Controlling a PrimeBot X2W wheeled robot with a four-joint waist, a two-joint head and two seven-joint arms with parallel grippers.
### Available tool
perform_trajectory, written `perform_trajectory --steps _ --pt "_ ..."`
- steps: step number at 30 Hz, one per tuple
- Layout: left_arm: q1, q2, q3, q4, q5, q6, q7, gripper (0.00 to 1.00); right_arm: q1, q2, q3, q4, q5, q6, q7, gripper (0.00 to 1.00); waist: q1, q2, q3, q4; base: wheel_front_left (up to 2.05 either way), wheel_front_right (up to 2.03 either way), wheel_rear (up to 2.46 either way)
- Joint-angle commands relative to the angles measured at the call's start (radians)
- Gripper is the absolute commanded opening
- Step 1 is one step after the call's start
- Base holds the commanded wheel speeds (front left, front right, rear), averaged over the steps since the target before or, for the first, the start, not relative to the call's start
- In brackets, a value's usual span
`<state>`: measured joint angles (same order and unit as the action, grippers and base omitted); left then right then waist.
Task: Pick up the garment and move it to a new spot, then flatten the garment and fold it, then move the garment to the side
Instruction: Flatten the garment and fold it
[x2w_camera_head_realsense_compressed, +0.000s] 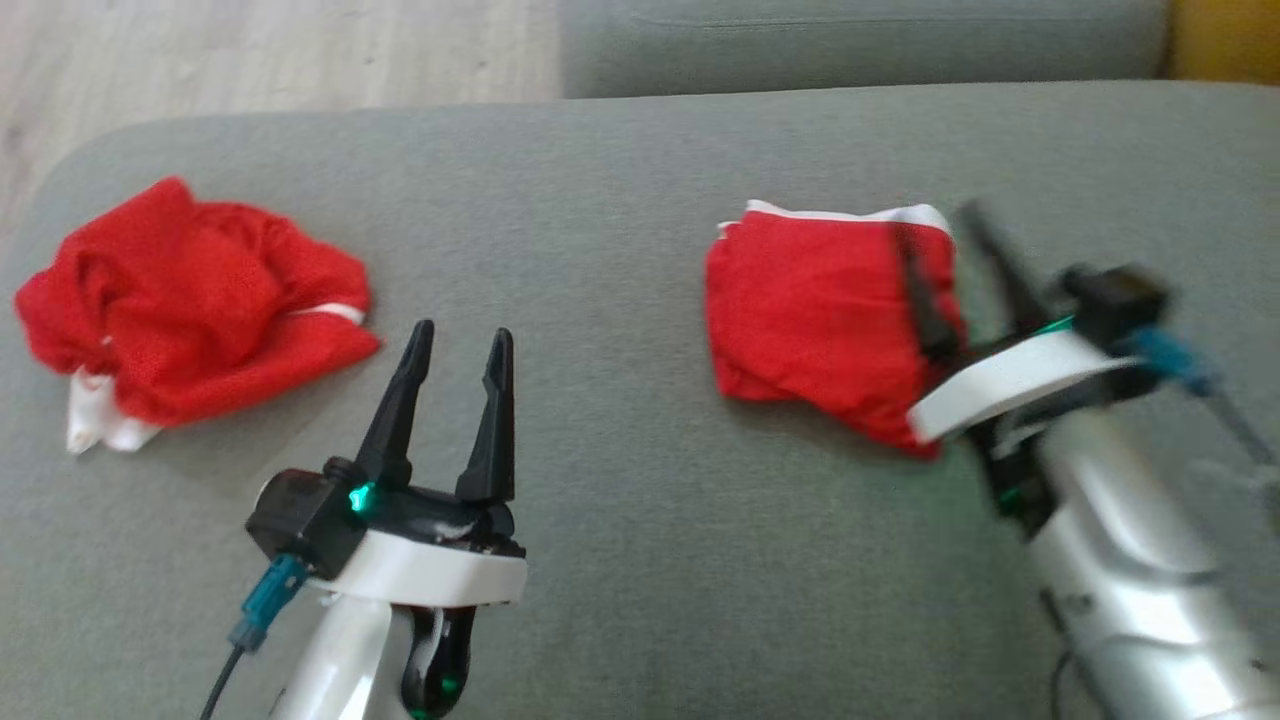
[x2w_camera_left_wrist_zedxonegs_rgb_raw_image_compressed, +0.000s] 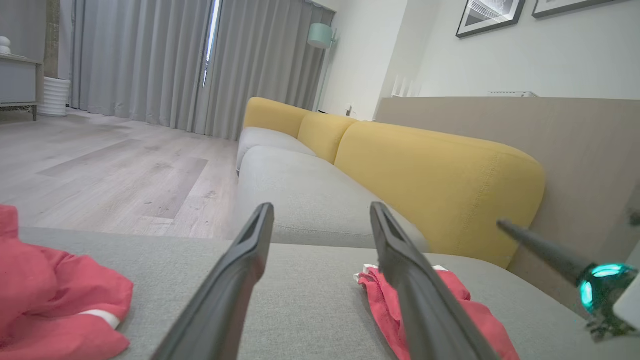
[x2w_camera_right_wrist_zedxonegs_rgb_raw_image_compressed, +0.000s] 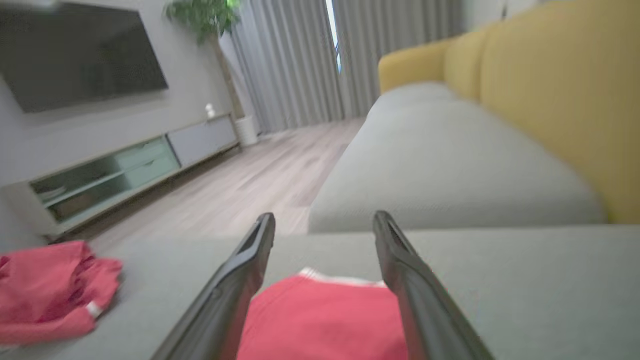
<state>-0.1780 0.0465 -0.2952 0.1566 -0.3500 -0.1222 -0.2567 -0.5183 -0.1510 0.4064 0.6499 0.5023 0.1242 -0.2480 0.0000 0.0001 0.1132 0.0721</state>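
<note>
- Right wrist view: holding right gripper (x2w_camera_right_wrist_zedxonegs_rgb_raw_image_compressed: 325, 220) fingers wide apart, clutching nothing, hovering just over folded red garment (x2w_camera_right_wrist_zedxonegs_rgb_raw_image_compressed: 325, 320).
- Holding left gripper (x2w_camera_head_realsense_compressed: 464, 332) spread wide as well, empty, hovering left of folded red garment.
- Lying flat on grey sofa seat (x2w_camera_head_realsense_compressed: 620, 180), showing white trim along the far edge.
- Sitting crumpled well left of folded red garment: second red garment (x2w_camera_head_realsense_compressed: 190, 300).
- Rising beyond folded red garment: yellow backrest (x2w_camera_left_wrist_zedxonegs_rgb_raw_image_compressed: 440, 180).

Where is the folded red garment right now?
In the head view the folded red garment lies right of centre on the grey cushion, its right edge beneath the open right gripper; the crumpled red garment sits far to its left.
</note>
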Motion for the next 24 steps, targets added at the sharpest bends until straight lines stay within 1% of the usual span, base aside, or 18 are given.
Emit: perform_trajectory --steps 1,4,6,8,10,14,21,22,23,24 --pt "-0.04 0.004 0.039 -0.04 0.009 0.003 -0.005 1.0 0.022 -0.009 -0.075 -0.102 -0.069 0.007 -0.013 1.0 0.0 -0.0001 -0.005 -0.036 0.0 0.0 0.0" --pt "-0.045 0.004 0.047 -0.048 0.005 0.002 -0.005 1.0 0.104 0.007 -0.206 -0.215 -0.193 0.007 -0.013 1.0 0.0 -0.0001 -0.002 -0.063 0.0 0.0 0.0" --pt "-0.047 0.004 0.05 -0.05 0.0 0.001 -0.005 1.0 0.16 0.033 -0.284 -0.279 -0.263 0.007 -0.013 1.0 0.0 -0.0001 0.0 -0.076 0.0 0.0 0.0" --pt "-0.048 0.004 0.05 -0.05 -0.005 -0.001 -0.005 1.0 0.209 0.058 -0.345 -0.336 -0.319 0.007 -0.014 1.0 0.0 -0.0001 0.003 -0.087 0.0 0.0 0.0" --pt "-0.048 0.004 0.049 -0.051 -0.008 -0.002 -0.005 1.0 0.252 0.079 -0.39 -0.377 -0.351 0.007 -0.014 1.0 0.0 -0.0001 0.005 -0.095 0.0 0.0 0.0" --pt "-0.044 0.004 0.05 -0.047 -0.006 -0.005 -0.005 1.0 0.307 0.097 -0.424 -0.433 -0.378 0.007 -0.014 1.0 0.0 -0.0001 0.013 -0.103 0.0 0.0 0.0" --pt "-0.05 0.004 0.042 -0.042 -0.008 -0.007 -0.005 1.0 0.318 0.1 -0.415 -0.46 -0.371 0.007 -0.014 1.0 0.0 -0.0001 0.039 -0.086 0.0 0.0 0.0" --pt "-0.053 0.004 0.04 -0.044 -0.008 -0.007 -0.005 1.0 0.312 0.1 -0.412 -0.457 -0.372 0.007 -0.014 0.49 0.0 -0.0001 0.046 -0.08 0.0 0.0 0.0" --pt "-0.057 0.004 0.037 -0.045 -0.008 -0.007 -0.005 1.0 0.303 0.1 -0.41 -0.454 -0.378 0.007 -0.014 0.0 0.0 -0.0001 0.055 -0.072 0.0 0.0 0.0" --pt "-0.061 0.004 0.033 -0.047 -0.008 -0.007 -0.005 1.0 0.293 0.101 -0.41 -0.448 -0.385 0.007 -0.014 0.0 0.0 -0.0001 0.064 -0.064 0.0 0.0 0.0"
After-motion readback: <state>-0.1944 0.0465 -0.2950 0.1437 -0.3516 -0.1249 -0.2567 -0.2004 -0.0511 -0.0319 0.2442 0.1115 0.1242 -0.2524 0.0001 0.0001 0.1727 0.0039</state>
